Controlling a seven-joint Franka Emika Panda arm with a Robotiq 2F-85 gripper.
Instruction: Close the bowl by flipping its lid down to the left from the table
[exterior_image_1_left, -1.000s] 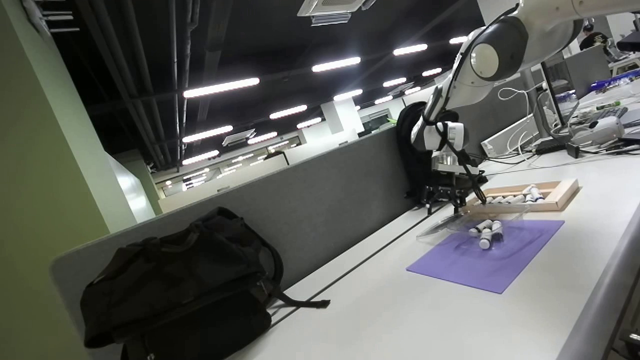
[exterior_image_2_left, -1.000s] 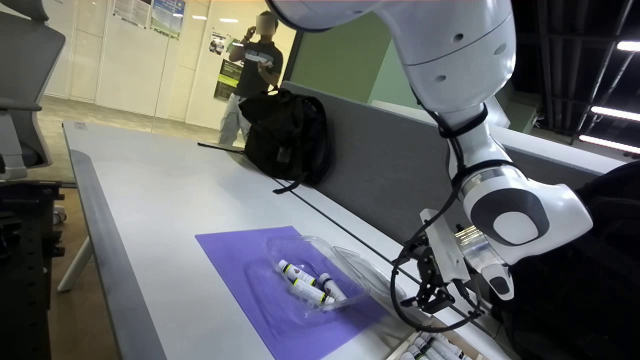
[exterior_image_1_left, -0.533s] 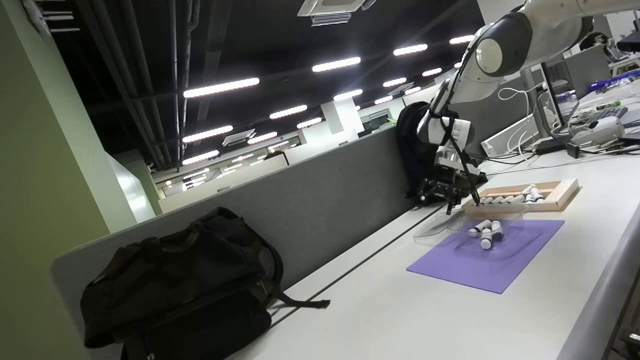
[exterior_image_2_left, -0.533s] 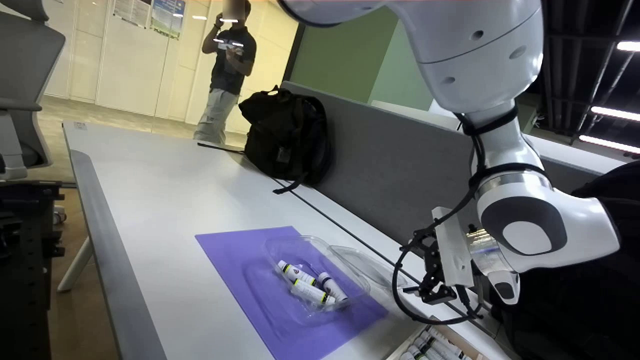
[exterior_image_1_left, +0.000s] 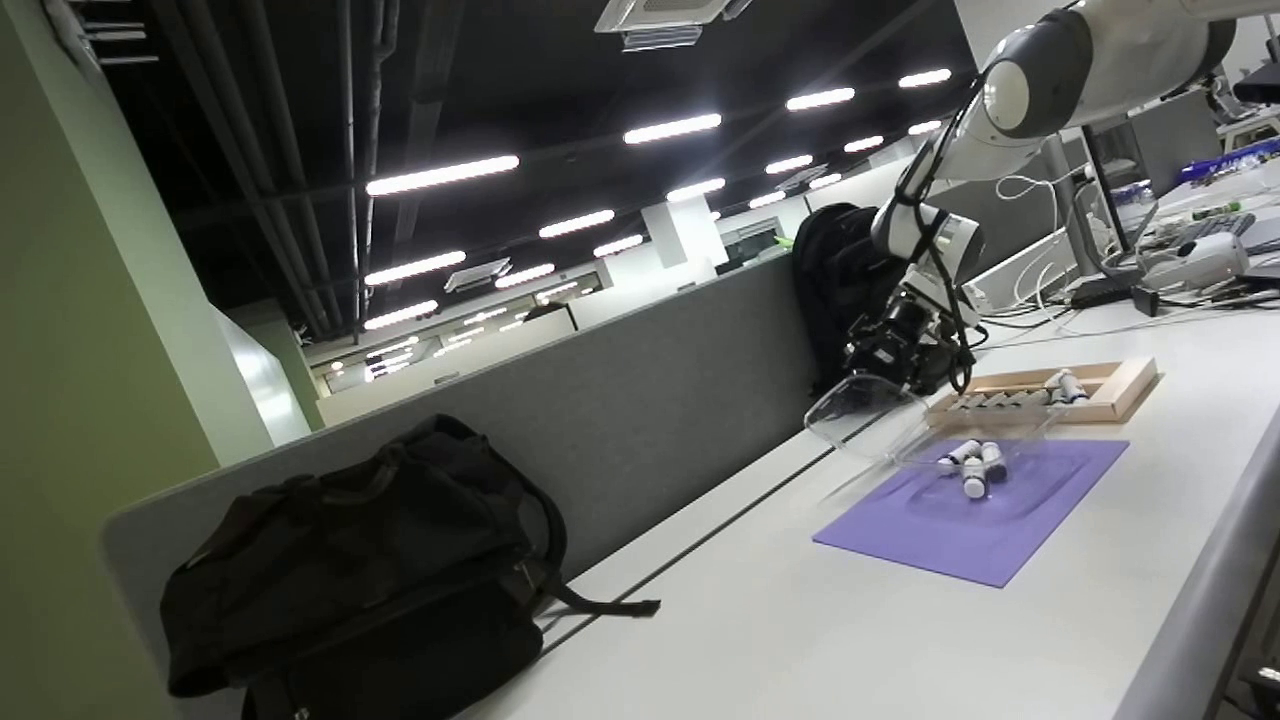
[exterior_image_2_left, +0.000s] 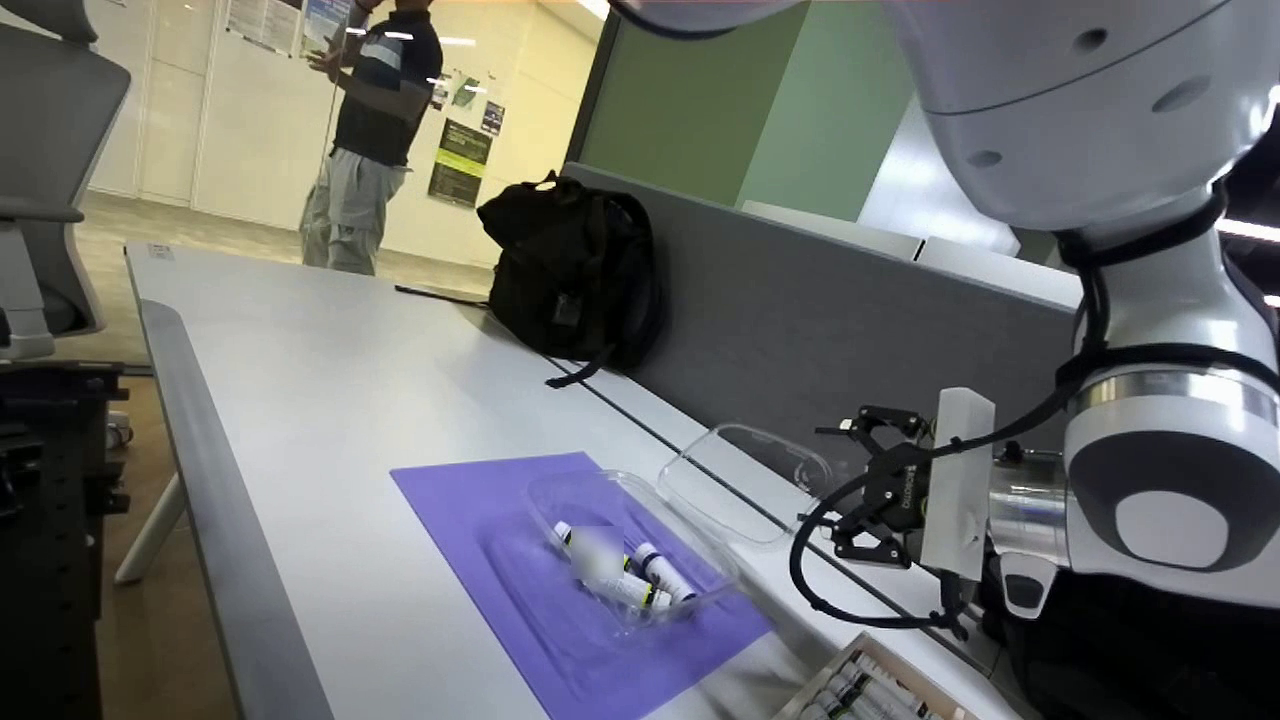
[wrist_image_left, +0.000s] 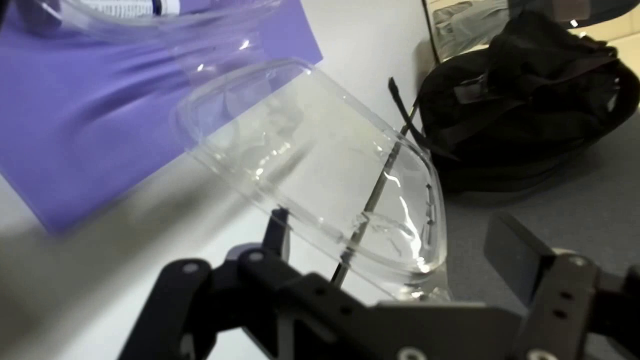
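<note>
Operator: Left side first?

Spotter: In an exterior view, your pale surface starts there, with a black backpack on its far side.

Operator: Moving right?

Spotter: You meet the purple mat, the clear bowl resting on it, and three white tubes lying inside the bowl. Just to its right, your lid is tilted up off the surface, one edge beside the bowl's rim, so the bowl stands open.

Operator: And the pincer?

Spotter: Your pincer is right next to the lid, its jaws wide apart. The wrist view shows you the lid's edge close by one fingertip; whether they touch, you cannot tell.

Operator: Last on the right?

Spotter: You have a wooden box on the surface, with more tubes lying in it.
</note>
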